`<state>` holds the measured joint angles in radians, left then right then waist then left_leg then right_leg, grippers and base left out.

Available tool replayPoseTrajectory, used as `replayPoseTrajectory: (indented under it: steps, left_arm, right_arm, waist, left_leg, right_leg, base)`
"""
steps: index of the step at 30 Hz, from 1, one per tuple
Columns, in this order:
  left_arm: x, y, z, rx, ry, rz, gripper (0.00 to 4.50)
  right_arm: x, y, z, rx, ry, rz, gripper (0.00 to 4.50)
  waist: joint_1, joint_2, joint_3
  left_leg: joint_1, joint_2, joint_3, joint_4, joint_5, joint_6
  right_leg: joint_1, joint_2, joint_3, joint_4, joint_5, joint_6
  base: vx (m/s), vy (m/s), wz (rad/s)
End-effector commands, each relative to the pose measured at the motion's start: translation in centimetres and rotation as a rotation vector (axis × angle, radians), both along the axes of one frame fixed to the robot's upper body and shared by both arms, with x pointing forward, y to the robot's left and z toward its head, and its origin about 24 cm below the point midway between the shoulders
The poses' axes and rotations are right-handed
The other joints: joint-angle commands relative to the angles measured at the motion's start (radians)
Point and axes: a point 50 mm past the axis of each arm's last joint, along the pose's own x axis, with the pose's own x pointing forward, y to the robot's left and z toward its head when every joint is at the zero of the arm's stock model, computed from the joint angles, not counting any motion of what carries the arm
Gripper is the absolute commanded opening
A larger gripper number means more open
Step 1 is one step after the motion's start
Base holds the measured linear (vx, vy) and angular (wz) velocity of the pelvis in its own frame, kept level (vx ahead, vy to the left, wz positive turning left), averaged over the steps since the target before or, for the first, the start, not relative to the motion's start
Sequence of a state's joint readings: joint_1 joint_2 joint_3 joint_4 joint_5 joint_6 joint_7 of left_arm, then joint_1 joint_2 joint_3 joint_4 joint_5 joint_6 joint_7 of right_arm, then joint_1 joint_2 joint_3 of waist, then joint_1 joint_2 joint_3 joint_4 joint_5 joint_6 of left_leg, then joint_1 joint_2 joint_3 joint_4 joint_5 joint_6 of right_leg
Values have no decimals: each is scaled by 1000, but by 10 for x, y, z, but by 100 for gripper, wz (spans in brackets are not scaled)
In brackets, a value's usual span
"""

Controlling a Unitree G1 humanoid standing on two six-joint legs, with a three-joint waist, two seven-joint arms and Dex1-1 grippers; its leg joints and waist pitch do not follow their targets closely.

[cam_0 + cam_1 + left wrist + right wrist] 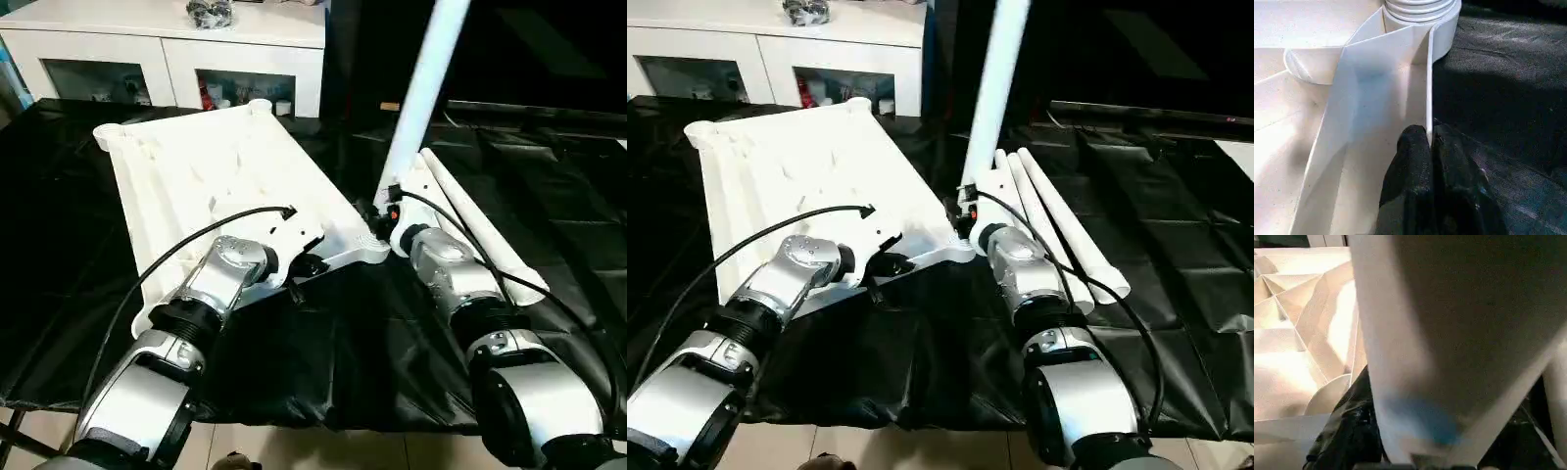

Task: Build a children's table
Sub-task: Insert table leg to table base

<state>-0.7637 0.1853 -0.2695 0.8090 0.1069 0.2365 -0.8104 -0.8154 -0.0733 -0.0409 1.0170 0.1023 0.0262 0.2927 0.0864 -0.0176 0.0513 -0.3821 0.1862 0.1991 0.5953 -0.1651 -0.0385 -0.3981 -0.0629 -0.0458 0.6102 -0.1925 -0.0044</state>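
White plastic rectangular tabletop [196,181], ribbed underside up, lies centre-left of frame on black-sheeted worktop [333,352]. Left gripper [1429,139] fingers clenched on thin edge wall at tabletop's near corner. Right gripper [390,208] fingers grasp long white tapered tubular leg [423,93], standing upright at centre. Spare white legs [1058,230] lie right. No legible writing or labels.

Tabletop [196,166]: white plastic, smooth, faint sheen, ribbed underside. Legs [1058,220]: white, smooth, tubular. Sheet [333,352] across lower frame: black, wrinkled, glossy. Forearms [235,269]: brushed silver metal. Fingers [1415,166]: black, matt. Cabinet [245,44], upper left: white, glass doors.
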Motion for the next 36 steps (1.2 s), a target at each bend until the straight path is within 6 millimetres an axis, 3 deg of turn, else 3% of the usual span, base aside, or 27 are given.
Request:
replayPoseTrajectory:
  steps: [1, 4, 5, 8, 11, 16, 20, 22, 26, 32, 34, 36]
  left_arm:
    - [9, -8, 20, -11, -106, 21, 0]
    - [9, -8, 19, -15, -105, 13, 0]
    - [8, -8, 19, -16, -105, 12, 0]
    - [6, -7, 18, -25, -103, -5, 0]
    - [5, -6, 18, -29, -103, -18, 0]
    - [2, -4, 19, -38, -104, -44, 0]
    - [0, 1, 19, -40, -104, -78, 0]
    - [-2, 4, 20, -40, -102, -112, 0]
    - [-9, 6, 20, -56, -90, -188, 0]
    - [-19, 13, 18, -69, -54, -303, 0]
    - [-21, 17, 17, -66, -44, -330, 0]
    - [-23, 23, 17, -51, -38, -352, 0]
  right_arm:
    - [-24, 27, -42, -2, 184, 93, 189]
    - [-22, 27, -38, 10, 154, 96, 189]
    - [-21, 28, -37, 14, 148, 99, 224]
    - [-20, 28, -33, 55, 133, 111, 262]
    - [-19, 28, -32, 65, 125, 117, 291]
    - [-18, 27, -28, 79, 99, 140, 335]
    - [-16, 22, -23, 63, 64, 174, 366]
    - [-16, 18, -20, 42, 32, 213, 386]
    - [-20, 12, -17, 12, 1, 316, 386]
    - [-30, 3, -17, -35, -7, 511, 386]
    - [-35, 0, -16, -44, 1, 595, 386]
    - [-39, -4, -14, -57, 5, 670, 386]
  waist:
    - [-8, 12, -47]
    - [-8, 11, -47]
    - [-8, 11, -46]
    - [-8, 7, -46]
    - [-11, 7, -47]
    - [-13, 7, -45]
    - [-14, 7, -46]
    - [-12, 7, -47]
    - [-7, 7, -54]
    - [11, 8, -65]
    - [15, 9, -65]
    - [18, 11, -61]
  left_leg:
    - [43, 50, -45, -92, -511, -69]
    - [43, 50, -46, -92, -519, -67]
    - [43, 50, -46, -93, -518, -67]
    - [41, 51, -46, -94, -509, -60]
    - [35, 51, -47, -96, -496, -58]
    - [37, 51, -44, -95, -493, -53]
    - [33, 53, -40, -96, -457, -45]
    - [29, 53, -38, -97, -429, -38]
    - [27, 54, -29, -93, -343, -19]
    - [17, 53, -18, -77, -161, 41]
    - [17, 53, -16, -74, -153, 58]
    - [19, 55, -17, -77, -181, 52]
  right_leg:
    - [3, -94, 42, -110, -497, -147]
    - [1, -95, 42, -113, -514, -139]
    - [0, -95, 42, -113, -512, -139]
    - [1, -96, 43, -114, -516, -138]
    - [5, -96, 42, -113, -511, -137]
    - [1, -97, 44, -113, -502, -146]
    - [5, -96, 47, -108, -450, -165]
    - [10, -95, 48, -104, -416, -172]
    - [20, -93, 50, -92, -297, -202]
    - [40, -81, 44, -55, -1, -264]
    - [43, -81, 41, -53, 15, -273]
    - [41, -83, 41, -61, -40, -265]
  base:
    - [0, 0, 0]
    - [0, 0, 0]
    - [0, 0, 0]
    - [0, 0, 0]
    - [0, 0, 0]
    - [0, 0, 0]
    - [0, 0, 0]
    - [0, 0, 0]
    - [0, 0, 0]
    - [46, -11, 3]
    - [0, 0, 0]
    - [0, 0, 0]
